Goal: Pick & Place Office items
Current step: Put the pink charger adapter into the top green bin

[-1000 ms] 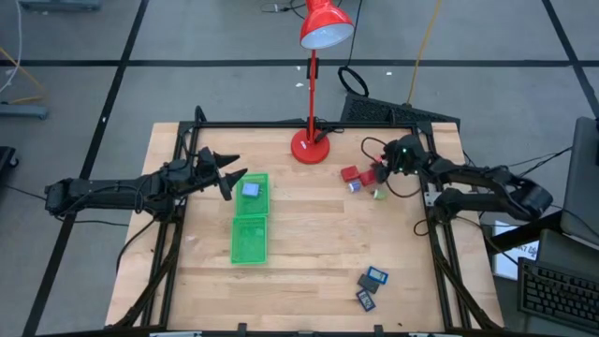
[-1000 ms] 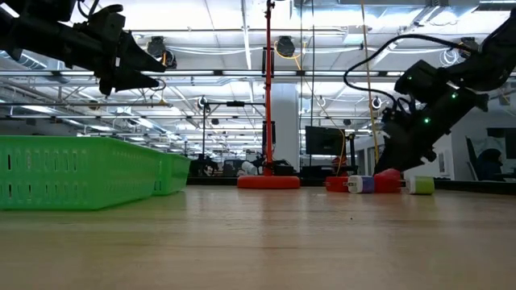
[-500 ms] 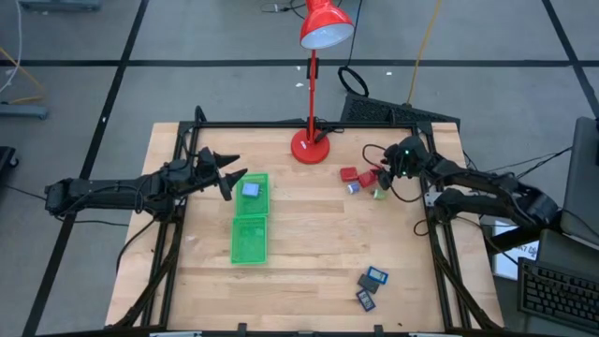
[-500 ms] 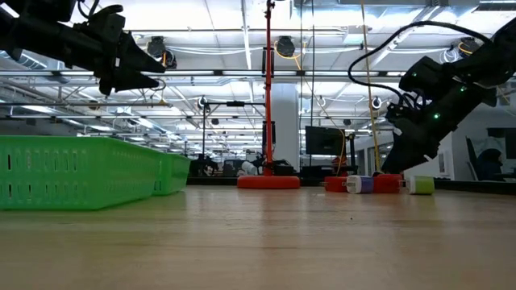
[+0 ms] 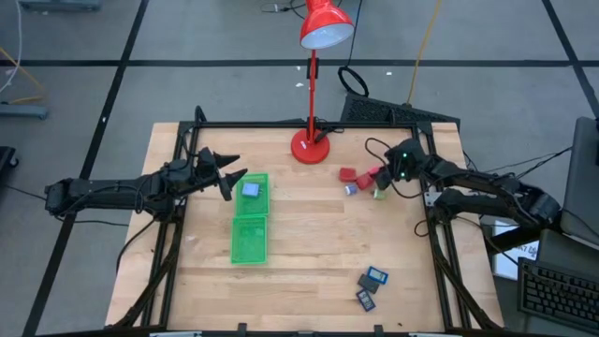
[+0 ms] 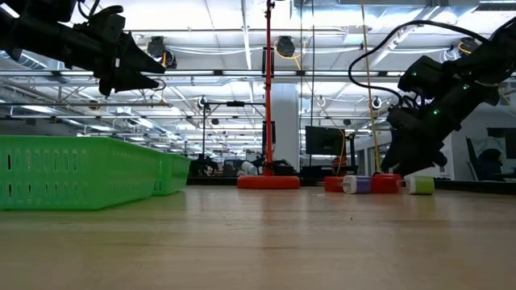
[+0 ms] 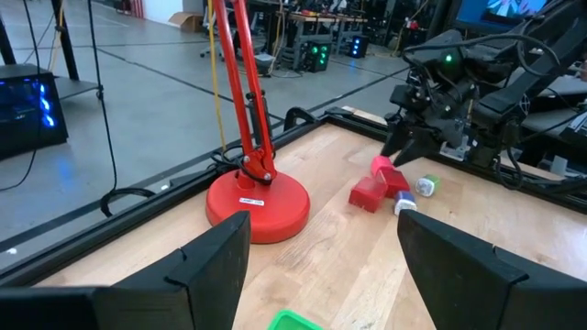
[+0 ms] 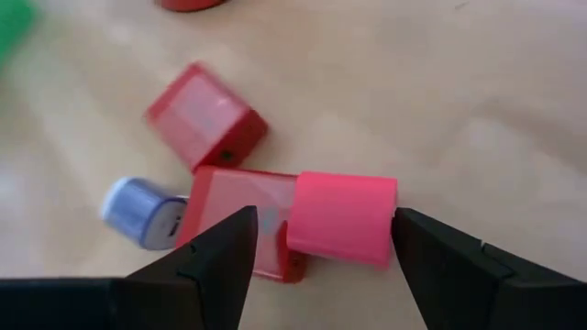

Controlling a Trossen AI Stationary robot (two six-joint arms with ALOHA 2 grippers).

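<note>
Right hand [image 5: 386, 176] — low over the far right of the table [image 5: 309, 253], at the cluster of small items; its fingers [image 8: 211, 261] are spread, and a pink-red block [image 8: 341, 220] lies between them at the tips. Whether the fingers press on it cannot be told. A red block [image 8: 240, 234] touches the pink-red one on one side, a second red block [image 8: 206, 115] lies just beyond, and a whitish-blue bit [image 8: 142, 213] sits beside the first red block. In the high view the cluster shows as red blocks [image 5: 348, 175], the whitish-blue bit [image 5: 352, 188] and a greenish piece [image 5: 378, 194] near the hand.

Left hand [image 5: 229, 173] — raised above the far end of the green tray [image 5: 249, 241], fingers [image 7: 206, 261] wide apart and holding nothing. A blue piece [image 5: 251, 189] lies in the tray's far compartment.

Two dark rectangles with blue faces [image 5: 372, 285] lie at the near right of the table, well apart from both hands. The red lamp [image 5: 313, 94] stands at the far edge.
</note>
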